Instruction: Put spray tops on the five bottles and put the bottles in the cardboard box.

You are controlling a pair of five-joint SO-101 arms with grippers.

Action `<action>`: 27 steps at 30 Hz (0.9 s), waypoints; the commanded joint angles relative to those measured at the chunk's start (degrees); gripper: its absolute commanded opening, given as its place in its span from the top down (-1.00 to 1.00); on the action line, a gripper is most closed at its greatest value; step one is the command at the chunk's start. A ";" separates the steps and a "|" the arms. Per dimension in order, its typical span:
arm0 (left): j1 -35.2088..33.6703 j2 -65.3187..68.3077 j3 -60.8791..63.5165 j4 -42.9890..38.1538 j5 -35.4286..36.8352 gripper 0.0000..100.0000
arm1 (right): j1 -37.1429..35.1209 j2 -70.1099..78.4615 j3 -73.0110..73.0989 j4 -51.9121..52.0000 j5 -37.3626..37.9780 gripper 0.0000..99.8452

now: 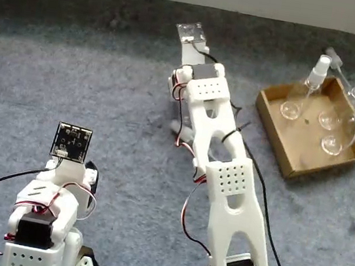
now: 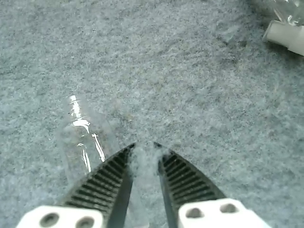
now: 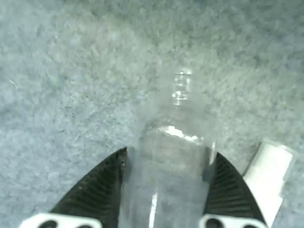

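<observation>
Left arm (image 1: 47,214) sits folded at the near-left corner. Left gripper (image 2: 144,145) is low over the grey carpet (image 1: 75,59), jaws shut with nothing pinched. A loose bottle (image 2: 80,137) lies flat just beside one finger, no top on it, and a spray top (image 2: 285,35) lies well beyond. Right arm (image 1: 225,173) is stretched out mid-table. Right gripper (image 3: 169,154) is closing on both sides of a bottle (image 3: 171,137) (neck bare, pointing away from the jaws), with a white spray top (image 3: 268,175) lying just beside it. Cardboard box (image 1: 304,151) is far right with three bottles in it: two capped bottles (image 1: 306,85) and one uncapped bottle (image 1: 343,107).
</observation>
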 commanded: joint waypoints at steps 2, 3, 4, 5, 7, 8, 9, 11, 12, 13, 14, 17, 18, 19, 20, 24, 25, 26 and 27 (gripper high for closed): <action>1.10 -0.22 -1.01 -0.18 -0.35 0.99 | 0.48 -2.51 -7.16 2.77 -0.62 0.88; 1.10 -0.22 -1.01 -0.18 -0.35 0.99 | 0.48 -2.77 -9.01 3.91 -0.62 0.88; 1.10 -0.22 -1.01 -0.18 -0.35 0.99 | 0.48 -2.95 -11.30 5.41 -0.62 0.88; 1.10 -0.22 -1.01 -0.18 -0.35 0.99 | 0.31 -3.21 -13.85 6.90 -0.62 0.88; 1.10 -0.22 -1.01 -0.18 -0.35 0.99 | 0.31 -3.65 -19.38 10.77 -0.44 0.88; 1.10 -0.22 -1.01 -0.18 -0.35 0.99 | 0.31 -3.82 -22.46 13.05 -0.35 0.88; 1.10 -0.22 -1.01 -0.18 -0.35 0.99 | 0.31 -3.91 -25.36 15.43 -0.26 0.88; 1.10 -0.22 -1.01 -0.18 -0.35 0.99 | 0.31 -3.91 -30.99 20.53 -0.18 0.88; 1.10 -0.22 -1.01 -0.18 -0.35 0.99 | 0.31 -3.91 -33.27 23.16 -0.18 0.88; 1.10 -0.22 -1.01 -0.18 -0.35 0.99 | 0.31 -3.91 -35.21 25.54 -0.18 0.88; 1.10 -0.22 -1.01 -0.18 -0.35 0.99 | 0.31 -3.91 -37.05 27.47 -0.18 0.88; 1.10 -0.22 -0.92 -0.18 -0.35 0.99 | 0.48 -4.79 -40.22 30.73 -0.18 0.88; 1.10 -0.22 -0.92 -0.18 -0.35 0.99 | 0.75 -5.49 -40.13 30.73 -0.18 0.88; 1.10 -0.22 -0.92 -0.18 -0.35 0.99 | 1.19 -6.20 -39.87 30.73 -0.18 0.88; 1.10 -0.22 -0.66 -0.18 -0.35 0.99 | 1.36 -7.16 -39.78 30.73 -0.18 0.88; 1.10 -0.22 0.22 -0.26 -0.35 0.99 | 1.54 -13.93 -39.78 30.81 -0.18 0.88; 1.10 -0.22 0.22 -0.26 -0.35 0.99 | 1.71 -15.87 -39.69 30.81 -0.18 0.88; 1.10 -0.22 0.22 -0.26 -0.35 0.99 | 1.80 -17.71 -39.60 30.81 -0.18 0.88; 1.10 -0.22 0.22 -0.26 -0.35 0.99 | 1.80 -19.65 -38.73 30.81 0.35 0.88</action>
